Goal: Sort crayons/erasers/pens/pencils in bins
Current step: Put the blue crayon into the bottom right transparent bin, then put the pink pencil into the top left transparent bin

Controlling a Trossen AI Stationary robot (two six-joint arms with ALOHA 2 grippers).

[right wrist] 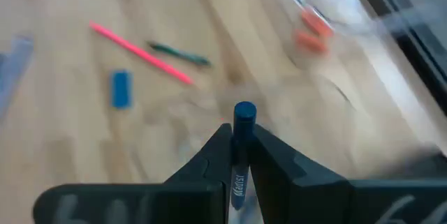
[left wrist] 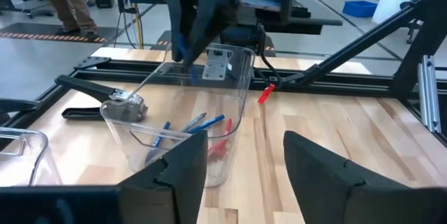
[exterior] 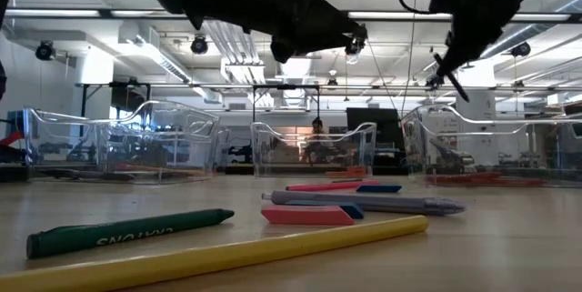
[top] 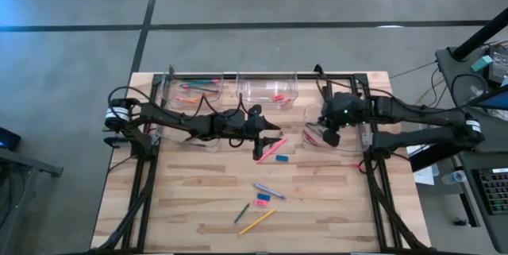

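Four clear bins along far side of counter.

Loose on counter:
- two pencils: one pink, one yellow;
- two blue erasers;
- one red-orange eraser;
- one grey pen;
- one green crayon.

One blue crayon up between right arm's fingers.

Contents of bins too jumbled to count.

Two arms over counter.

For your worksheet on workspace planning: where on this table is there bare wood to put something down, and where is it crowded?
Bare wood lies along the table's left side, below the left arm, and at its near right corner. It is crowded in the middle, around the pink pencil, blue eraser and yellow pencil, and along the bins.
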